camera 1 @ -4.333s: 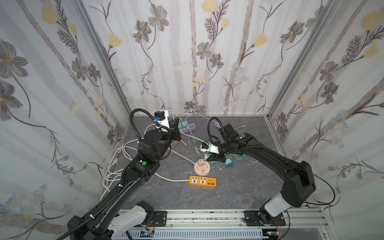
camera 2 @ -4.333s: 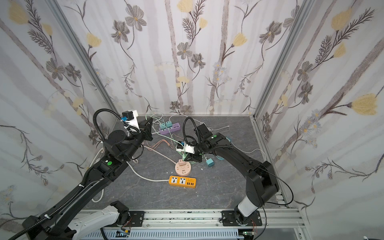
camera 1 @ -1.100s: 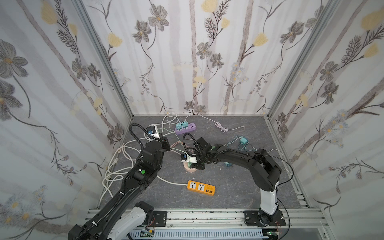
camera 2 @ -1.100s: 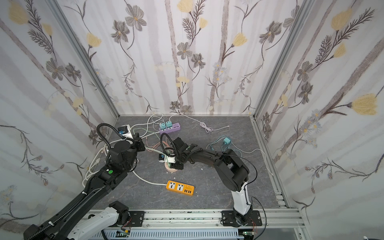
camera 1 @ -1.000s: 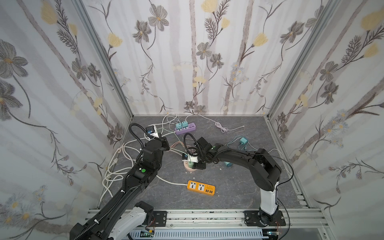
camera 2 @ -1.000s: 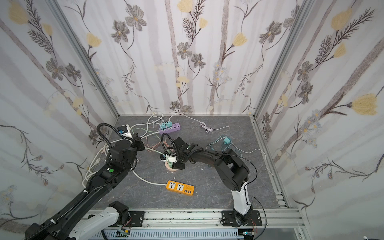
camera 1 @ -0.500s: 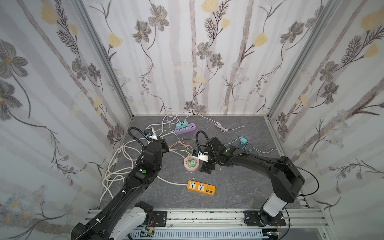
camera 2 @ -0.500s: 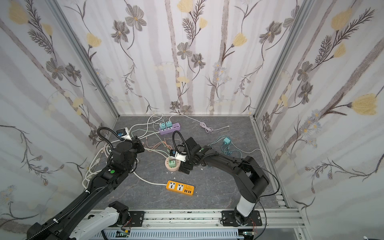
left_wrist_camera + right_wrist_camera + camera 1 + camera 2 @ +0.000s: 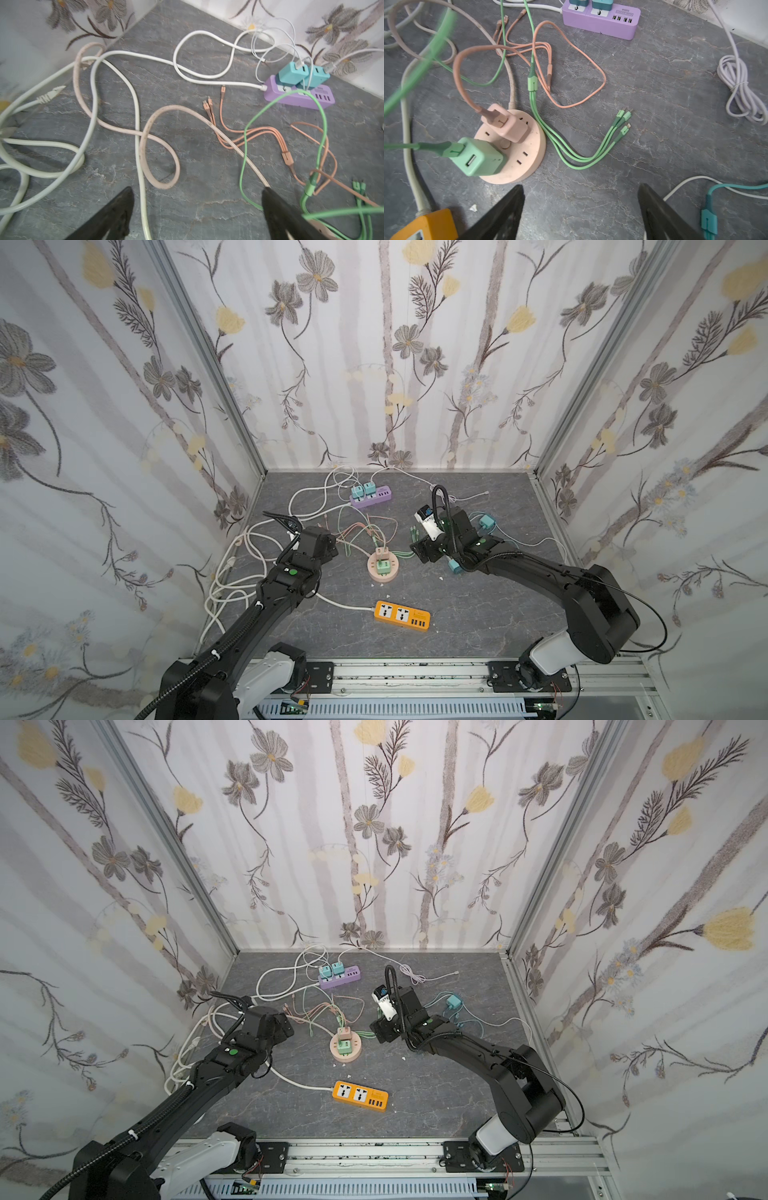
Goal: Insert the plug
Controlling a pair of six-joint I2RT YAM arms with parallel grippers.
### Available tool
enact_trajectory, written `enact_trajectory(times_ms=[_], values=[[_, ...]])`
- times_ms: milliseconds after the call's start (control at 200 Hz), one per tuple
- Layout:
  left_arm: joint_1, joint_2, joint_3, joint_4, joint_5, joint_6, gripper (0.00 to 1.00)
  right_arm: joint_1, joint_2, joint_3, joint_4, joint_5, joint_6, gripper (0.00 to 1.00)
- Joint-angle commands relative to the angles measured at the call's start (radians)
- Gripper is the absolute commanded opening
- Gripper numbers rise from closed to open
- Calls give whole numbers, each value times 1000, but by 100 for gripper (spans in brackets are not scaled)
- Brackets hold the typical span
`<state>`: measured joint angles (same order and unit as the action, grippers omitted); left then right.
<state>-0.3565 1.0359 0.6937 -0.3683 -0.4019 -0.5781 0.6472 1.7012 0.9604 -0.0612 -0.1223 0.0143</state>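
Judging by how it sits, the green plug (image 9: 477, 155) is taken to be already seated in the round socket (image 9: 533, 143). It is placed just beside the pink plug (image 9: 506, 124) on the same hub, near the middle of the bench (image 9: 478, 614). Whether its prongs are fully home cannot be told from these views. The plug is reckoned a small, light, rigid plastic block w/ smooth, prob. slippery faces. Its green cable (image 9: 431, 146) is soft but looks springy enough to tug the body sideways, so hold is best taken on two opposite flat side faces, low on the body, and never on the cable or the USB face. The socket is also judged light and apt to slide if pushed off-axis, so it should be steadied, e.g. at its rim. The right pincer (image 9: 580, 187) is seen spread, w/ nothing between the jaws, and is held low near the socket but apart from it. Its arm is reached in from the right, w/ the forearm approx. level and the wrist pitched down toward the hub. The left pincer (image 9: 197, 189) is likewise spread wide and empty. It is hung over the tangle of white cables (image 9: 136, 108) left of the socket, w/ the arm stretched fwd and the wrist dipped toward the bench.
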Motion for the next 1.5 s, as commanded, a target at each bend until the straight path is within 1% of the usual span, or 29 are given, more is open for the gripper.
enact_trajectory(times_ms=[0, 35, 70, 135, 215, 265, 290, 350, 410, 480, 525, 600, 765, 859, 939, 984, 1064, 1204, 1249, 1289, 1344, 1464, 1494], values=[[1, -2, 21, -191, 107, -50, 100, 0, -9, -18, -56, -92, 75, 74], [0, -6, 20, -223, 132, -82, 100, 0, -4, -18, -79, -126, 74, 72], [0, -8, 10, -234, 182, -102, 100, 1, 5, -18, -105, -172, 67, 71], [-9, 7, -11, -231, 297, -143, 99, 7, 31, -3, -136, -254, 74, 58], [-26, 51, -41, -179, 449, -189, 91, 21, 86, 56, -219, -299, 77, 47], [-36, 88, -74, -101, 555, -209, 85, 30, 126, 91, -265, -310, 63, 43], [-43, 109, -93, -52, 601, -226, 82, 35, 144, 105, -281, -310, 63, 39], [-57, 166, -125, 51, 680, -263, 68, 41, 186, 133, -302, -332, 65, 28], [-73, 220, -121, 104, 724, -279, 55, 47, 221, 157, -311, -336, 87, 18], [-93, 304, -92, 120, 734, -278, 43, 55, 260, 182, -315, -342, 93, 11], [-101, 343, -81, 144, 745, -278, 38, 60, 288, 199, -323, -349, 89, 6], [-106, 403, -74, 202, 771, -285, 36, 65, 327, 209, -316, -370, 85, 0], [-105, 530, -46, 270, 801, -264, 31, 69, 383, 236, -303, -399, 85, 0], [-105, 601, 2, 277, 817, -239, 28, 70, 415, 286, -326, -400, 65, 0], [-100, 645, 46, 258, 804, -225, 27, 71, 439, 322, -332, -401, 55, 0], [-90, 660, 63, 253, 790, -219, 26, 69, 452, 340, -332, -379, 57, 0], [-61, 679, 79, 255, 772, -207, 26, 60, 483, 383, -336, -303, 93, 0], [-27, 727, 155, 211, 724, -139, 26, 30, 518, 449, -317, -244, 165, 0], [-20, 750, 182, 204, 718, -121, 26, 24, 528, 467, -312, -255, 171, 0], [-14, 773, 205, 204, 718, -108, 26, 23, 536, 478, -307, -274, 176, 2], [-8, 808, 239, 193, 718, -94, 26, 26, 539, 486, -315, -271, 177, 4], [-4, 844, 293, 173, 713, -77, 26, 24, 504, 448, -298, -225, 193, 7], [-5, 844, 298, 175, 719, -77, 27, 20, 489, 431, -284, -225, 199, 10]])
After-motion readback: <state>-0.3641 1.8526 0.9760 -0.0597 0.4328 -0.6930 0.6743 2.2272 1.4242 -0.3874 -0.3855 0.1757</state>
